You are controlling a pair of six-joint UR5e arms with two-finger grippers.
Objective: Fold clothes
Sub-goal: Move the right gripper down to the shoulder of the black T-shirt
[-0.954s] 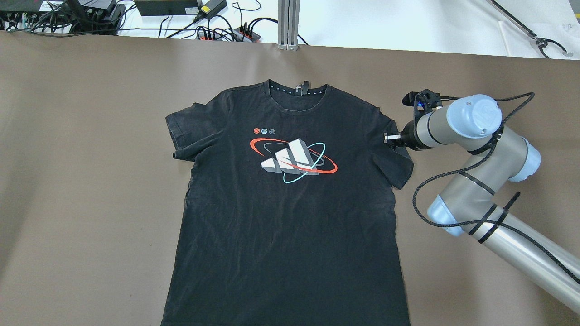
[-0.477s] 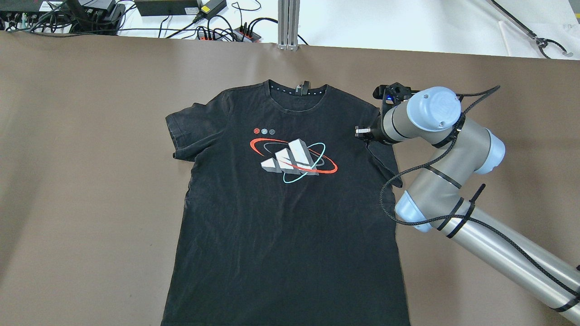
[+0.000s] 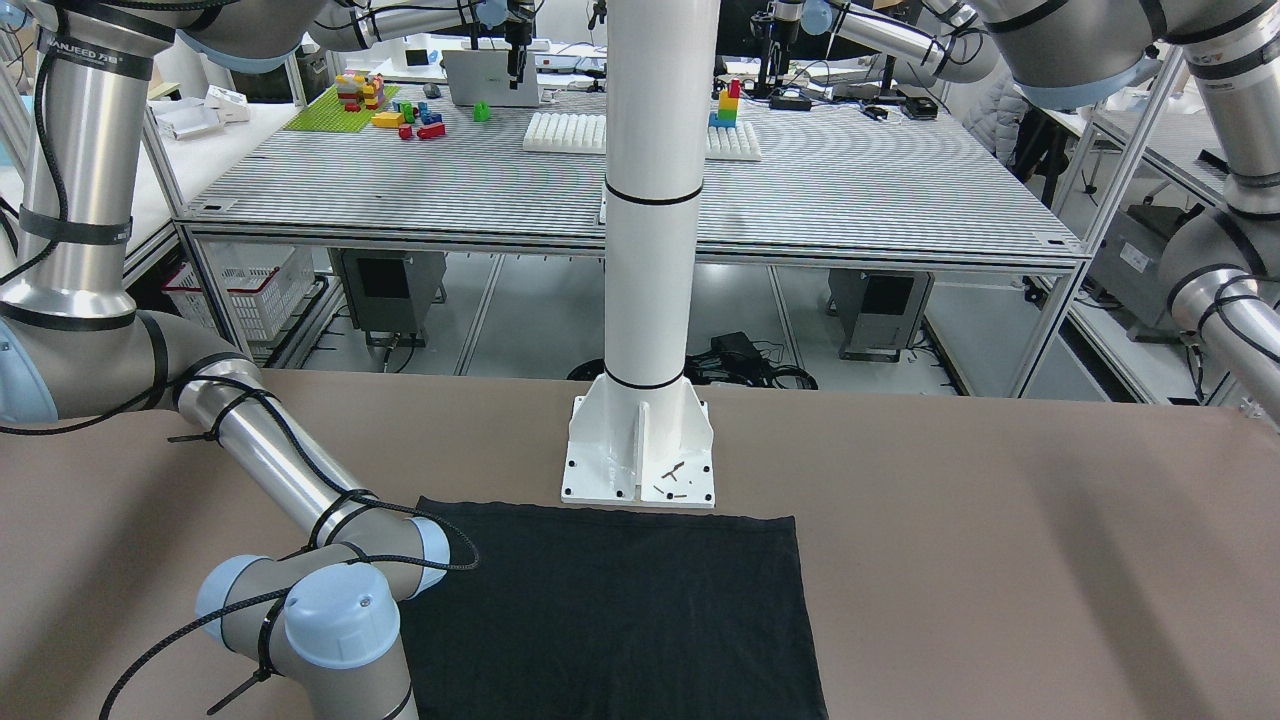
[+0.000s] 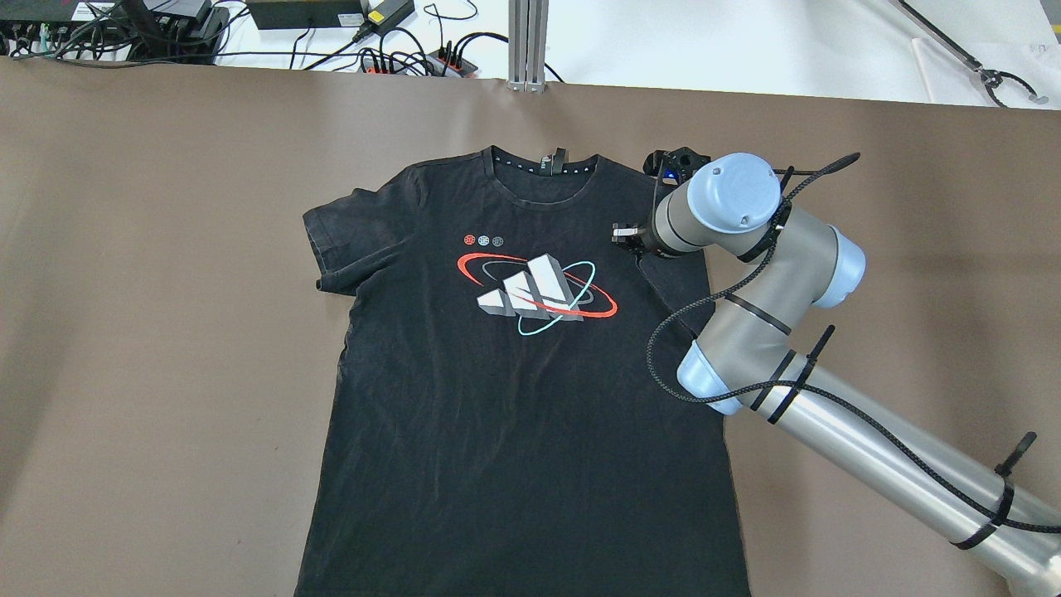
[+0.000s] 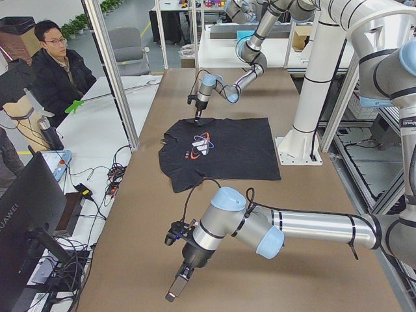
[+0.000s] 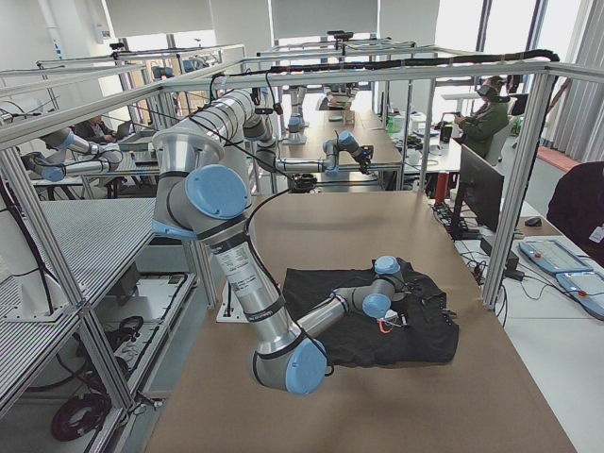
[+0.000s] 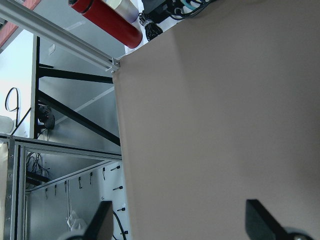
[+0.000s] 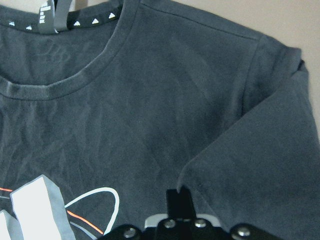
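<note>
The clothes are one black T-shirt point(image 4: 522, 373) with a white, red and teal chest print, lying flat and face up on the brown table. My right gripper point(image 4: 623, 235) is over the shirt's right shoulder, shut on the right sleeve point(image 8: 260, 165). That sleeve is lifted and doubled inward over the chest. In the right wrist view the fingertips point(image 8: 179, 196) pinch the sleeve's folded edge just below the collar point(image 8: 75, 82). My left gripper point(image 7: 182, 220) hangs open with nothing in it over bare table near the table's edge, far from the shirt point(image 5: 218, 146).
A white post on a base plate point(image 3: 640, 460) stands just past the shirt's hem. Cables and power strips point(image 4: 398, 50) lie beyond the table's far edge. A person point(image 5: 58, 68) sits at a desk off the table's side. Brown table point(image 4: 166, 332) surrounds the shirt.
My right gripper has moved left, from the shirt's right edge to above its chest, dragging the right sleeve inward over the shirt body. The rest of the shirt has stayed put.
</note>
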